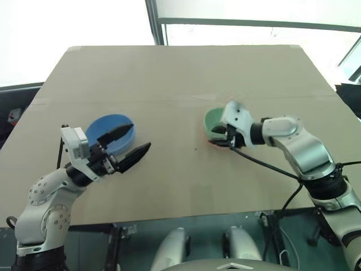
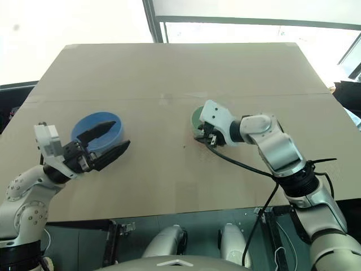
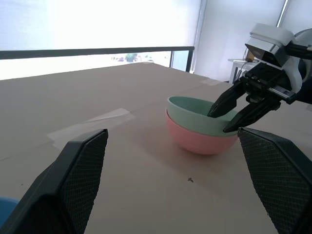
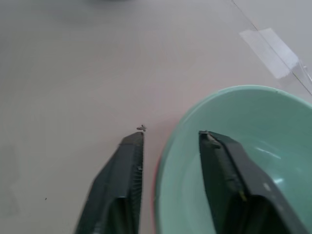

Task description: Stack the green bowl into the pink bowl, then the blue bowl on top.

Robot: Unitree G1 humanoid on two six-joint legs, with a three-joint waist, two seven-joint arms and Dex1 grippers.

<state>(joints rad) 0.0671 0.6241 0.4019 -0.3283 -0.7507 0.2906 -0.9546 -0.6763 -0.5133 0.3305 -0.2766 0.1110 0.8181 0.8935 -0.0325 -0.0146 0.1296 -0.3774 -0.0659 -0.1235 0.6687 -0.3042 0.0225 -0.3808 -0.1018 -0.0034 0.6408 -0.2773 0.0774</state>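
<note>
Green bowl (image 3: 202,109) nested in pink bowl (image 3: 200,139), mid-tabletop. Right gripper (image 4: 170,139) jaws parted, straddling green rim; dragging it on exit could tip stack. Left gripper (image 1: 125,144) jaws spread beside blue bowl (image 1: 107,129).

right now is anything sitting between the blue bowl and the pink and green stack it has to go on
Nothing visible does. The table between the blue bowl and the green bowl, nested in the pink bowl, is bare. Only the right gripper is at the stack, its fingers straddling the green bowl's rim, so the top isn't free yet.
</note>
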